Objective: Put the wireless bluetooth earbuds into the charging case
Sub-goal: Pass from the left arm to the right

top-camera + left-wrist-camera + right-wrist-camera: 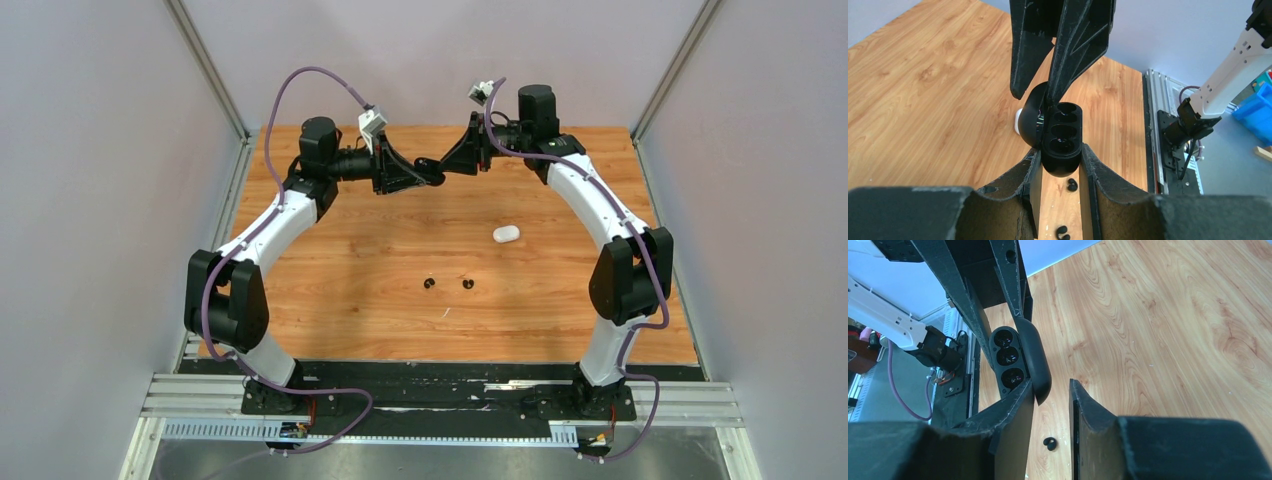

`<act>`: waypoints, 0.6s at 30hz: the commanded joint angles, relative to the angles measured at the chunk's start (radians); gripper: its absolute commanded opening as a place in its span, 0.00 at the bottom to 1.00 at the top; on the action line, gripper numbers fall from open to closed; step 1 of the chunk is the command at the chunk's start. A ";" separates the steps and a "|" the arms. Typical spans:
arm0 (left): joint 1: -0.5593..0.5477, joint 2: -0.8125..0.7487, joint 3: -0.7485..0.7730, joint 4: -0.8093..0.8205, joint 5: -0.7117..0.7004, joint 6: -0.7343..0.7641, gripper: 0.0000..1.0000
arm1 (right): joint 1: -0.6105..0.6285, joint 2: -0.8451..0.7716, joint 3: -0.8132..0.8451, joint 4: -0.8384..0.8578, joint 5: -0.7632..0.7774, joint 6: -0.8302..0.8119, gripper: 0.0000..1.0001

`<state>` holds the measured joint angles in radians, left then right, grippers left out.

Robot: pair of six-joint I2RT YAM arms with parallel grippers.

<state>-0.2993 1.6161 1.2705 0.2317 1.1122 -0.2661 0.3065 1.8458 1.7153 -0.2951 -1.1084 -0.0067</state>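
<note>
A black charging case (1062,145) hangs above the far middle of the table, held at its base by my left gripper (1060,150). Its lid (1029,117) is swung open and the wells look empty. My right gripper (1052,387) comes from the opposite side, jaws apart. The lid's end (1040,375) sits between the fingers against one of them, with a gap to the other. Two black earbuds (430,284) (467,284) lie on the wood below; the left wrist view shows both (1072,184) (1063,232), the right wrist view one (1049,443).
A white pebble-shaped case (506,234) lies shut on the wooden table (360,250), right of centre. Grey walls stand on three sides. A black base plate and metal rail (440,400) run along the near edge.
</note>
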 commanded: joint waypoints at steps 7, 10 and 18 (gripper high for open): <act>0.003 -0.016 0.011 0.099 0.035 -0.051 0.00 | -0.004 -0.035 0.013 0.029 -0.041 -0.052 0.08; 0.003 -0.016 0.012 0.074 0.025 -0.033 0.00 | -0.002 -0.033 0.024 0.030 -0.058 -0.058 0.00; 0.003 -0.006 0.043 -0.098 -0.069 0.054 0.18 | 0.019 -0.064 0.045 0.017 0.010 -0.148 0.00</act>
<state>-0.2958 1.6180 1.2751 0.2176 1.0874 -0.2722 0.3126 1.8446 1.7153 -0.3000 -1.1172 -0.0708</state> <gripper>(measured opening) 0.355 0.026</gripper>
